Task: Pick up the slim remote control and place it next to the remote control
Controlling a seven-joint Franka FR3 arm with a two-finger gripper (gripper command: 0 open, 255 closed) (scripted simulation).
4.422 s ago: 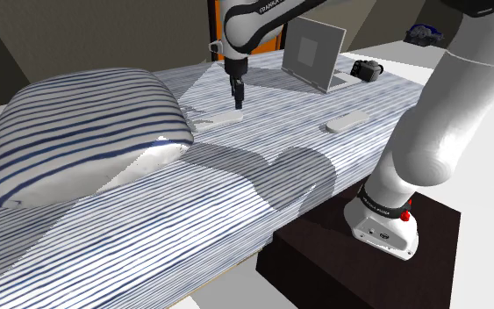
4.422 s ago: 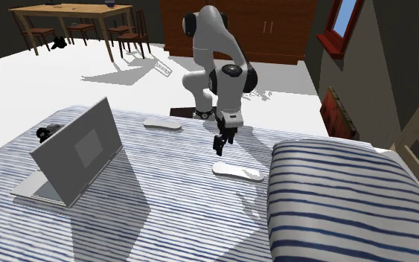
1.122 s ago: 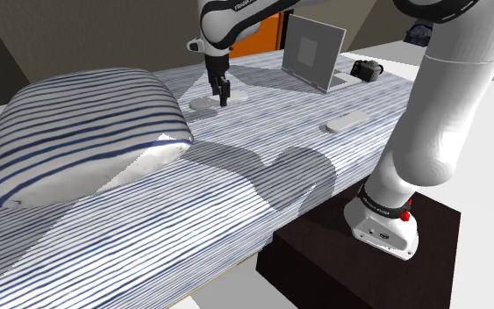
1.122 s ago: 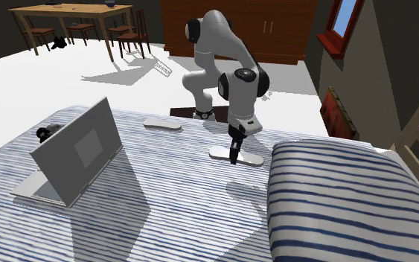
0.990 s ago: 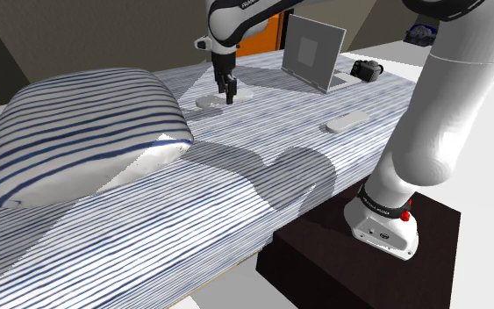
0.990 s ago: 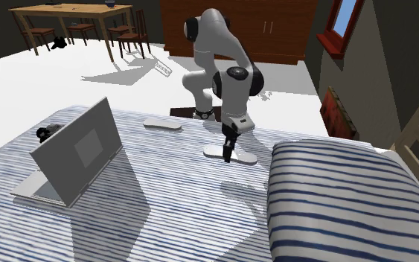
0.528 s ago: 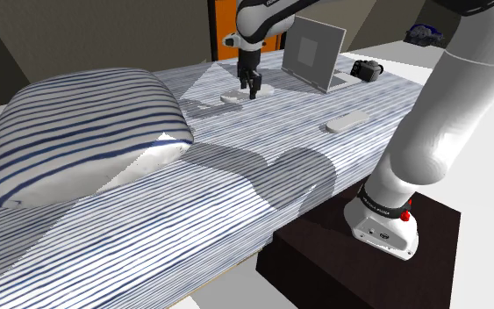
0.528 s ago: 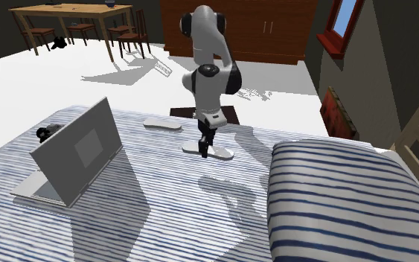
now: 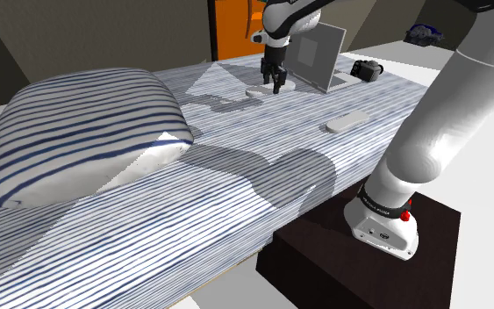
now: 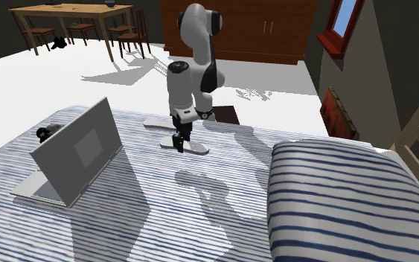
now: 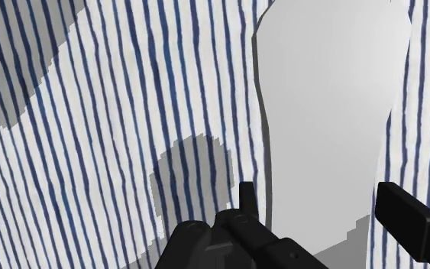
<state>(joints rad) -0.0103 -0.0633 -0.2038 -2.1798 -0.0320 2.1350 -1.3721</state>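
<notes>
One slim remote [image 11: 328, 92] sat clamped in gripper [image 9: 276, 87], long axis crosswise. Second remote [image 9: 346, 123] lay right of shoulder view's centre.

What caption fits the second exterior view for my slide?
Tool holds the slim remote above the striped bedspread, near the second remote.

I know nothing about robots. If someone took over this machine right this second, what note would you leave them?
Gripper: shut on the slim remote, held up off the striped bed.
Other remote: lying flat on the bed, apart from the held one.
Done: the pick-up.
Left: carry the slim remote over, set it down beside the other remote, open the gripper.
</notes>
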